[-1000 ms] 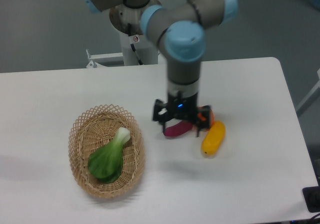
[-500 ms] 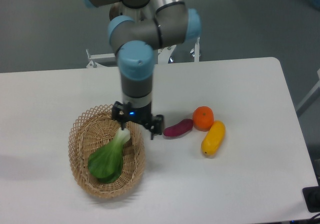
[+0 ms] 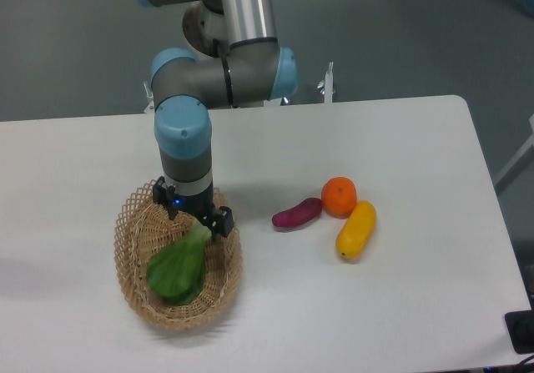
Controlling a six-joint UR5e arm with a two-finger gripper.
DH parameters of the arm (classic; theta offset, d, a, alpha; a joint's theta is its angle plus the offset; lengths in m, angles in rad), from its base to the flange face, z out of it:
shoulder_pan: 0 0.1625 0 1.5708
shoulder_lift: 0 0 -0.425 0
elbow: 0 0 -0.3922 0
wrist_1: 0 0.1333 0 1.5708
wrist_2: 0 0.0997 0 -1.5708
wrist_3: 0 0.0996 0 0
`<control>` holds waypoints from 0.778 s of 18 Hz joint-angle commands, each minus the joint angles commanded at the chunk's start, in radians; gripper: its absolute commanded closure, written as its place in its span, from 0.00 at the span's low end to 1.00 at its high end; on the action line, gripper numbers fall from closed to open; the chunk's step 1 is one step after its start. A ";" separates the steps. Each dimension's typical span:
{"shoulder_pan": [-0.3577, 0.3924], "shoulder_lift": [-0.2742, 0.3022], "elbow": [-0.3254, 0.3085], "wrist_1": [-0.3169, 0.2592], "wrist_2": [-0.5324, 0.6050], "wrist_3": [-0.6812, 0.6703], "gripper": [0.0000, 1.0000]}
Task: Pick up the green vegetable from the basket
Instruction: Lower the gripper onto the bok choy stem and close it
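Currently the claw [image 3: 193, 210] points straight down over the basket [image 3: 133, 231], its two fingers spread wide, one near the far-left rim and one toward the right rim. Between them sits the stem end of the green vegetable [image 3: 178, 266]; the pale stem itself is mostly hidden under the claw body. Whether the fingertips already touch the stem or hang just above it cannot be told from this view. Nothing is gripped yet.

Judgement: the wide opening and the vertical wrist fit a top-down grasp on the narrow stem, which offers a firmer, smaller hold than the broad leaves. The line across the fingers looks roughly crosswise to the vegetable's long axis, so closing would pinch the stem from its sides.

The vegetable lies diagonally inside the basket, leaves toward the near-left, stem toward the far-right, resting on the woven bottom. The shallow wall leaves room for the fingers to drop in, though the right finger stands close to the lattice rim and could catch there.

Out on the worktop [image 3: 417, 139], well apart to the right, lie a purple piece [image 3: 297, 214], an orange [image 3: 340, 196] and a yellow fruit [image 3: 355, 229], grouped close together. None is in the claw's way.

Step in hand, as judged: final descent and close on the stem.
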 joint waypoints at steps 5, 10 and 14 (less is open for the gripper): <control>-0.006 -0.020 0.000 0.002 0.018 -0.005 0.00; -0.021 -0.034 0.000 0.003 0.021 -0.008 0.00; -0.023 -0.041 0.000 0.003 0.023 -0.008 0.05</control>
